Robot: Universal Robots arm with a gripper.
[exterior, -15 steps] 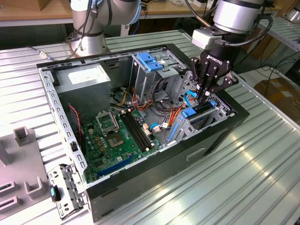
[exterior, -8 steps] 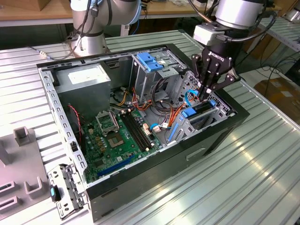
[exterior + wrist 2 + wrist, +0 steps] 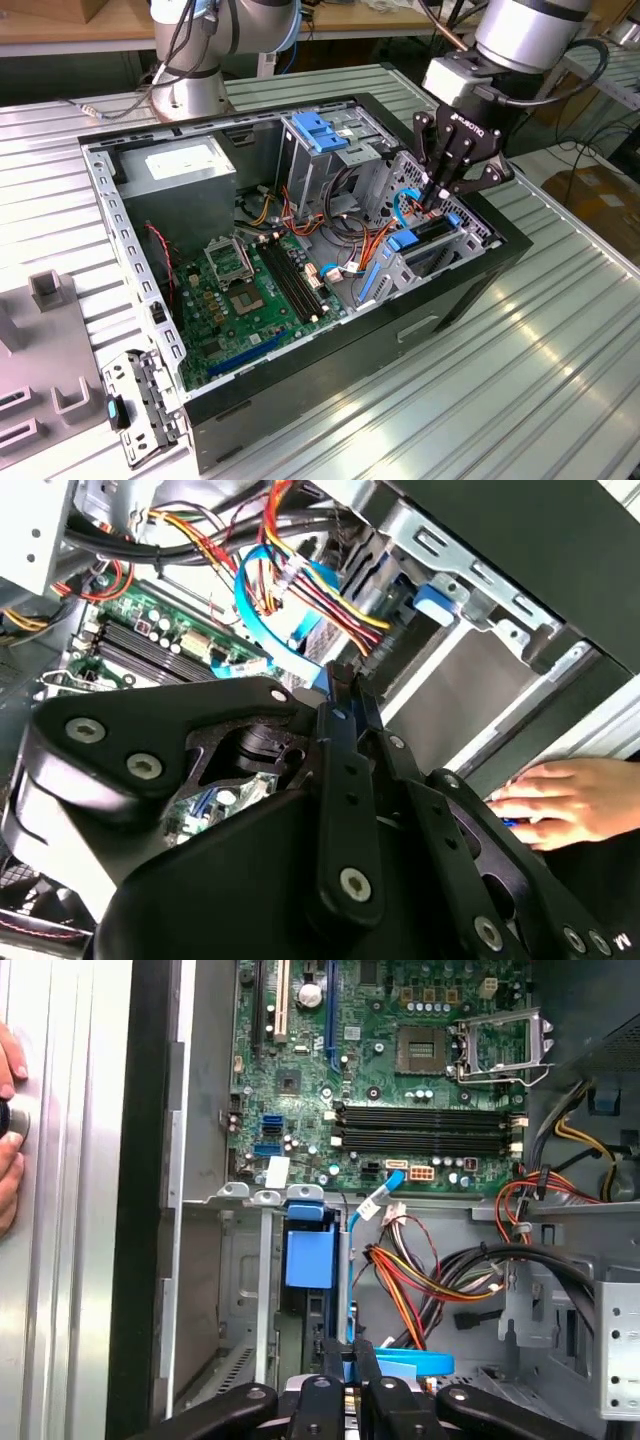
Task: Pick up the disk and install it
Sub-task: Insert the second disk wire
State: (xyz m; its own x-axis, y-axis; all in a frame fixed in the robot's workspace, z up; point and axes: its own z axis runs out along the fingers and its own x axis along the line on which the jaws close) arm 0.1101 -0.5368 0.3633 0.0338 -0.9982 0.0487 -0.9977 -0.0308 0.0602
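Looking down, I saw the gripper (image 3: 437,196) closed together among cables (image 3: 345,240), the disk (image 3: 432,232) just below.

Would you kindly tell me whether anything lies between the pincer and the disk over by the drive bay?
Yes. A blue cable crosses right at the pincer, and a bundle of orange and red wires lies beside it. The disk appears to sit just below, already in the bay.

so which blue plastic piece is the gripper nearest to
The blue side rail on the drive bay at the case's front, just under the gripper, not the light-blue bracket atop the cage.
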